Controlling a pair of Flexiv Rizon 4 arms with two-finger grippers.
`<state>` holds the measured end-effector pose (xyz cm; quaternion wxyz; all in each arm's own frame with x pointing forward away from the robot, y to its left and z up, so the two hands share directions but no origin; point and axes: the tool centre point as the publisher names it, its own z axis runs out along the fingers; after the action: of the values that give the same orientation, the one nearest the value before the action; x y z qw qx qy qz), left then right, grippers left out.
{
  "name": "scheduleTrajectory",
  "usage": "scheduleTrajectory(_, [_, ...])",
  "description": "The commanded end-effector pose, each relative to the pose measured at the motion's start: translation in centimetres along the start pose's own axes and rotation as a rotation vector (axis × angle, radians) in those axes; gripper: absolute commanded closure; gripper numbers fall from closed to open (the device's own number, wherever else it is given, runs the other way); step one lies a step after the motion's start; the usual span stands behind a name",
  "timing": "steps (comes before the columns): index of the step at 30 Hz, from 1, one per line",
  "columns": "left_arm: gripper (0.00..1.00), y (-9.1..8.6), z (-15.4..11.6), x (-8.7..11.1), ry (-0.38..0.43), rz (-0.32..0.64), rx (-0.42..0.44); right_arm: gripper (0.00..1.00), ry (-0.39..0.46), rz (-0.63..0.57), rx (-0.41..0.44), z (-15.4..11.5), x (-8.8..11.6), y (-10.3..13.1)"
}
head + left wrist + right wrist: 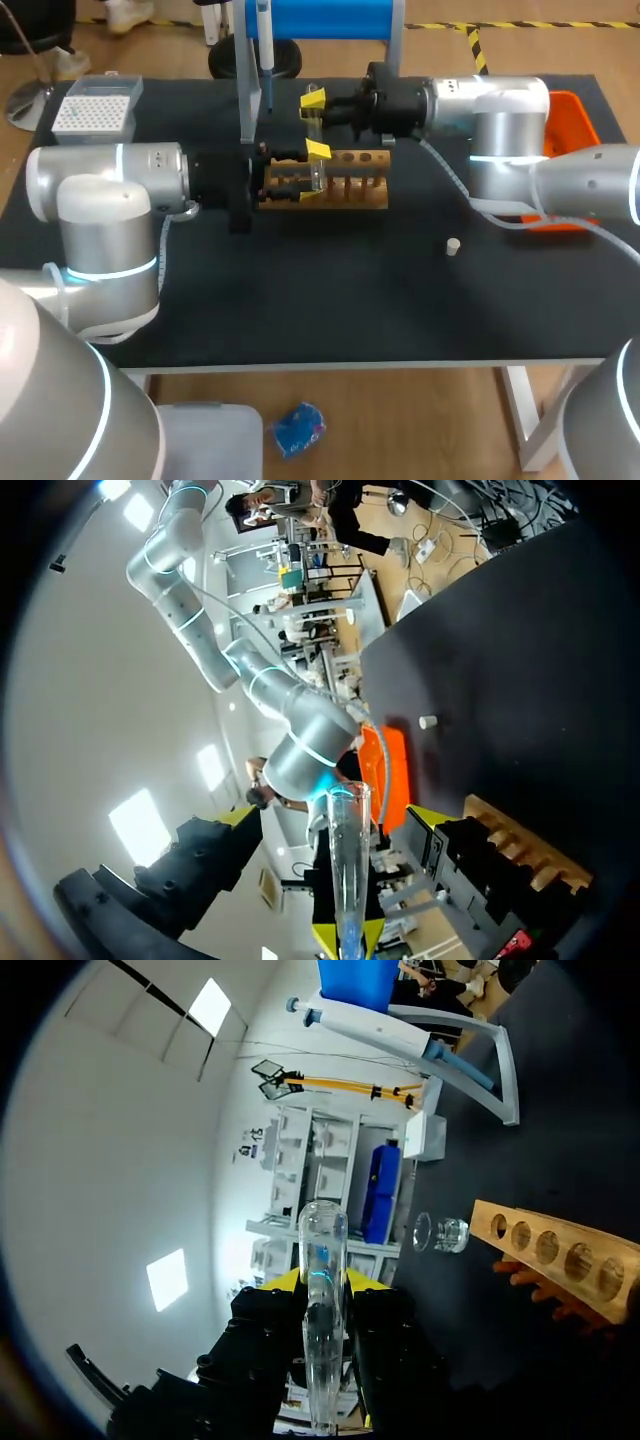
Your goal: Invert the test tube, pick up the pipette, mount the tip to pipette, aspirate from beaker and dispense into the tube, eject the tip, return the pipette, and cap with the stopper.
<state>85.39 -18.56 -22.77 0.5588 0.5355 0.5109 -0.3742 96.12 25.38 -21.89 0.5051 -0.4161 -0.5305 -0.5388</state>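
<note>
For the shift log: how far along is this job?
Nothing looks finished. In hand: the right gripper is shut on the test tube by the wooden rack, the left gripper open beside it. To do: the pipette hangs on its stand and the stopper lies loose on the table, so pipetting and capping remain.

The head camera sits high behind the robot and looks down on the whole counter (330, 300), with the wooden rack (360, 195) toward its far middle. The left wrist camera is tipped sideways and very near the test tube (350, 860). It faces past the rack toward the stopper (428, 722). The right wrist camera, equally near the tube, faces across the rack toward the pipette stand (507, 1075). All three views share rack and tube, and the stopper shows in two.
</note>
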Motion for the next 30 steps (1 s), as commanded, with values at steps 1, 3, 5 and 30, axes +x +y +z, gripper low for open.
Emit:
scheduleTrajectory(1, [0.15, 0.3, 0.2, 0.4, -0.002, 0.004, -0.006, 1.00, 0.006, 0.002, 0.002, 0.4, -0.2, -0.2])
scheduleTrajectory(3, [0.18, 0.4, 0.2, 0.4, -0.001, 0.004, -0.009, 1.00, 0.007, 0.003, 0.004, 0.4, -0.3, -0.3])
scheduleTrajectory(5, [0.23, 0.5, 0.3, 0.5, 0.000, 0.002, -0.012, 1.00, 0.009, 0.005, 0.005, 0.4, -0.3, -0.4])
scheduleTrajectory(30, [0.85, 0.9, 0.2, 1.3, 0.009, -0.036, -0.031, 1.00, 0.003, 0.014, 0.015, 0.5, -0.4, -1.5])
